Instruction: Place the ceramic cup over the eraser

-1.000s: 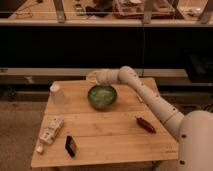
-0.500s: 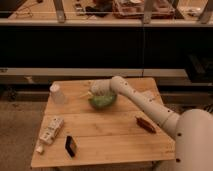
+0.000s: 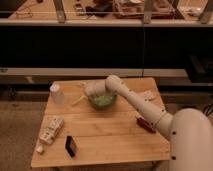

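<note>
Change: the arm reaches left across the green bowl (image 3: pixel 102 101), and the hand (image 3: pixel 80 97) has come down over the bowl's left rim.
Hand: it hangs low over the bench (image 3: pixel 110 136), above the left rim of the bowl, well apart from the ceramic cup (image 3: pixel 56 93). It seems to carry nothing, though the view here is dim. It is spread.
Ceramic cup: it stands upright at the far left corner of the bench, with nothing touching it.
Eraser: the eraser (image 3: pixel 71 145) lies flat near the near edge, left of centre, well apart from the cup and uncovered.
Meaning for the task: this reads as the approach to the cup. The grasp is not yet made, so the lift, the carry toward the near side and the lowering over the eraser all remain.
Against the earlier frame: a second ago the hand was higher, over the far side of the bowl. Now it is lower and further left.
Unmoved: the cup, the eraser, the bowl, the pale block (image 3: pixel 51 129) at the near left and the dark brown bar (image 3: pixel 145 125) on the right sit where they were.
</note>
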Controlling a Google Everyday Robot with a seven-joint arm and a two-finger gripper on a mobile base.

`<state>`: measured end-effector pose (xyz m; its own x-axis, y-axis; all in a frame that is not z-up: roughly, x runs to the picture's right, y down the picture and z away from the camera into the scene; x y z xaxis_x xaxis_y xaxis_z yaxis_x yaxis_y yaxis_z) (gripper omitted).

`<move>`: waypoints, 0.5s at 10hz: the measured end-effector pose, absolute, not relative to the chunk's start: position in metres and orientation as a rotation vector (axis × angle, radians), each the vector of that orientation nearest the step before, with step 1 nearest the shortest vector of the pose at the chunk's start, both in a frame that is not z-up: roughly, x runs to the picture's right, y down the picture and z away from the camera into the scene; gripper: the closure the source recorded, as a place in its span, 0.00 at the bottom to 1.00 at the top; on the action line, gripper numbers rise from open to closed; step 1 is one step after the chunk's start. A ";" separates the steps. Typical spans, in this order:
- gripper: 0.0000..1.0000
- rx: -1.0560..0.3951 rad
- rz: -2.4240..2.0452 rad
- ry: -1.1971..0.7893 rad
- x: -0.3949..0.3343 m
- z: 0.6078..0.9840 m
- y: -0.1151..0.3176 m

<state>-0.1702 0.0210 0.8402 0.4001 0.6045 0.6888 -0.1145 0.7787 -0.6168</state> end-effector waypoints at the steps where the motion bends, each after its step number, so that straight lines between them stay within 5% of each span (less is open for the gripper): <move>1: 0.20 -0.527 0.482 -1.071 -0.170 0.840 0.021; 5: 0.20 -0.492 0.418 -1.044 -0.192 0.854 0.015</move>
